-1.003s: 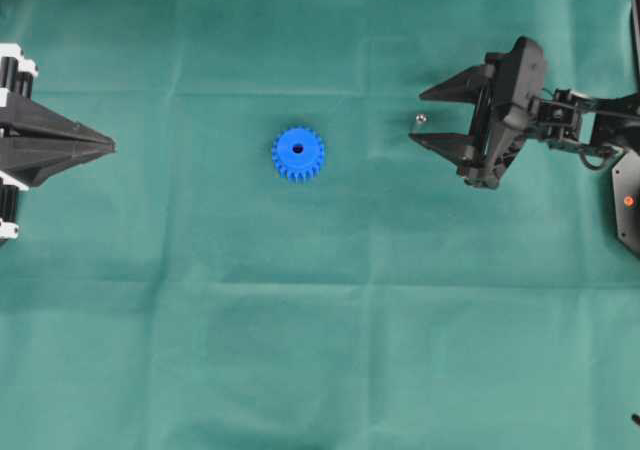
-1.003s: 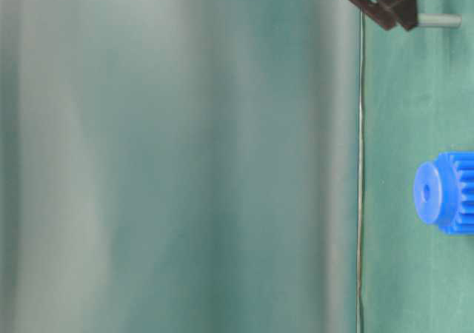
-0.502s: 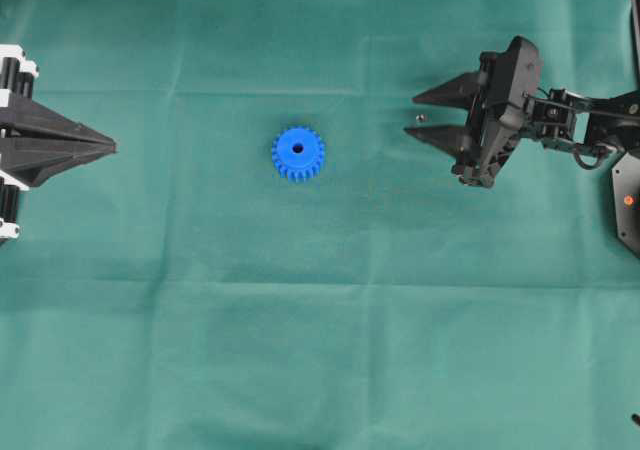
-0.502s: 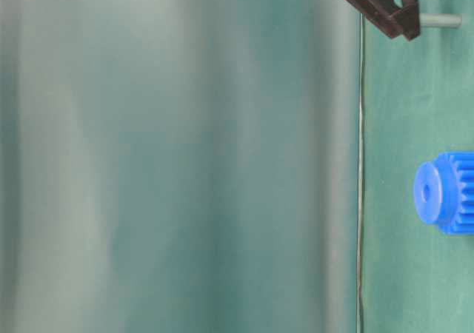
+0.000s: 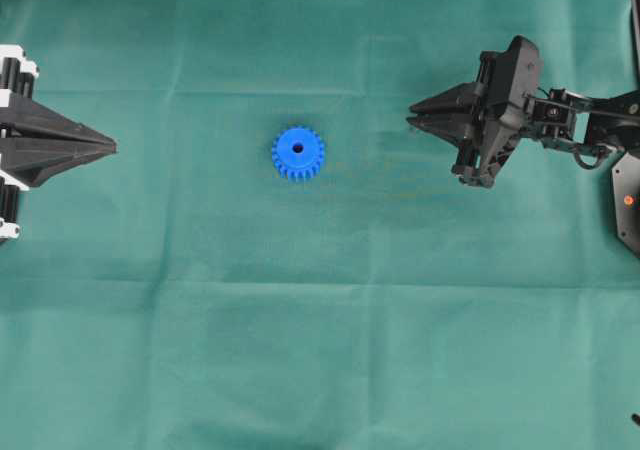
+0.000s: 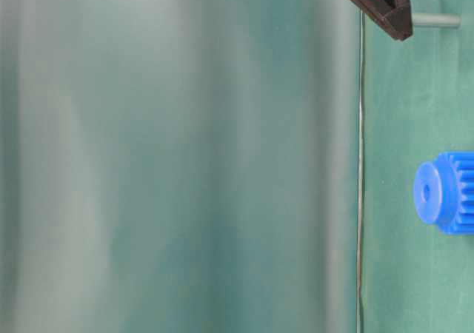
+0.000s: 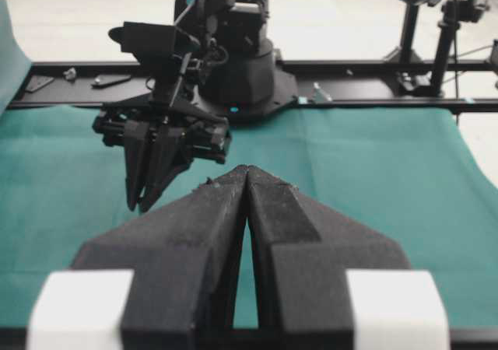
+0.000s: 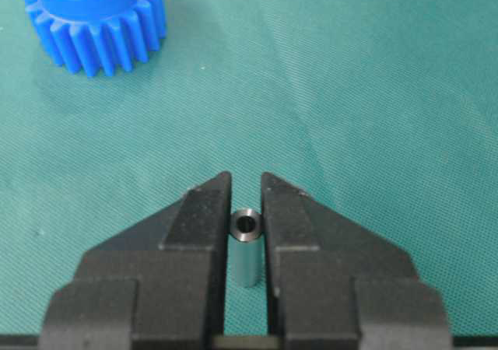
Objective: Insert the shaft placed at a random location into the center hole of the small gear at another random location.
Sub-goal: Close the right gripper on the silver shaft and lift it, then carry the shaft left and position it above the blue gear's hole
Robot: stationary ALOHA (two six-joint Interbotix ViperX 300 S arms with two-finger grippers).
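The blue small gear [image 5: 297, 153] lies flat on the green cloth, its dark center hole [image 5: 297, 149] facing up. It also shows in the table-level view [image 6: 444, 192] and at the top left of the right wrist view [image 8: 93, 15]. The silvery shaft [image 8: 247, 245] stands upright between the fingers of my right gripper [image 8: 247, 180], which is shut on it near the cloth. In the overhead view the right gripper [image 5: 412, 120] hides the shaft, well right of the gear. In the table-level view the shaft [image 6: 437, 20] sticks out past the fingers. My left gripper [image 5: 110, 147] is shut and empty at the far left.
Green cloth [image 5: 320, 320] covers the whole table. The right arm's base and a black rail [image 7: 350, 70] stand at the far side in the left wrist view. The right gripper [image 7: 144, 202] shows there with its tips near the cloth.
My right gripper's fingers have closed from wide open onto the shaft, which now stands hidden between them in the overhead view. The gear and the left arm have not moved.
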